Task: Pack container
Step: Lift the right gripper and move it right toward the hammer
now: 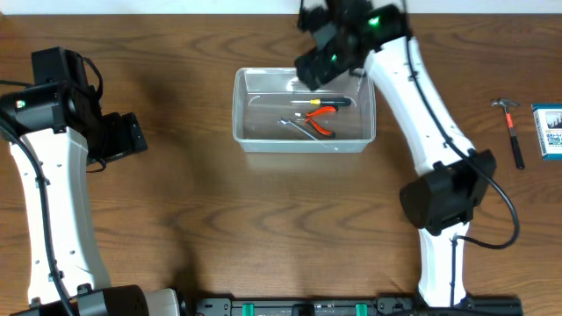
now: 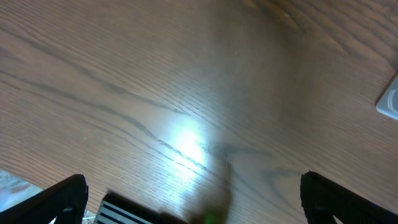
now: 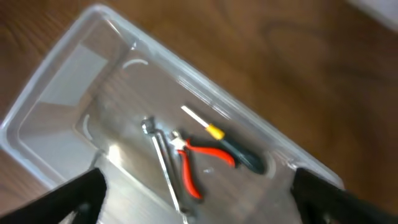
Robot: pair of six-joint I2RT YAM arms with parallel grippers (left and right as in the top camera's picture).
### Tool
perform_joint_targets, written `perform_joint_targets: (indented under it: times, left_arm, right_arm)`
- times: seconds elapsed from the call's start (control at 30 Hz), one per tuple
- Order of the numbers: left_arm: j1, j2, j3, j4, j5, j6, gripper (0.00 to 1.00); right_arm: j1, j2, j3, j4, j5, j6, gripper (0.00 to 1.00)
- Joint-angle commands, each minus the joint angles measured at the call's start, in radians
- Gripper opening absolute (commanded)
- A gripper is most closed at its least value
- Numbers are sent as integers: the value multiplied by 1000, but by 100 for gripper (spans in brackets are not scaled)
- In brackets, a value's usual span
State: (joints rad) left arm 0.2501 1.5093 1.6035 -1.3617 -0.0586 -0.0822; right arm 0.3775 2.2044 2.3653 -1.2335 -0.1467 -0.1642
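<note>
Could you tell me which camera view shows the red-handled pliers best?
The right wrist view: the pliers lie large and unobstructed in the container, beside a wrench and a screwdriver. Overhead shows them small but whole. The left wrist view misses them entirely.

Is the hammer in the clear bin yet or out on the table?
Out: the red-and-black-handled hammer lies on the wooden table, well right of the clear plastic rectangular bin.
</note>
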Motion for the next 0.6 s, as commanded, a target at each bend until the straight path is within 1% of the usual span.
perform_joint_targets:
  times: [0.0,0.17,0.37,0.57]
  left_arm:
    - [4,-10,22,-3,-2,-6,98]
    - [4,-10,22,-3,-2,-6,98]
    - [4,-10,22,-2,-2,-6,98]
    - [4,-10,22,-2,-2,-6,98]
  right_arm:
    - [-43,-1,127,-47,29,50,99]
    - [-112,-1,288,-151,46,82,99]
    - [-216,-2,420,-279,103,149,99]
    - [-322,-1,456,-386,147,187,99]
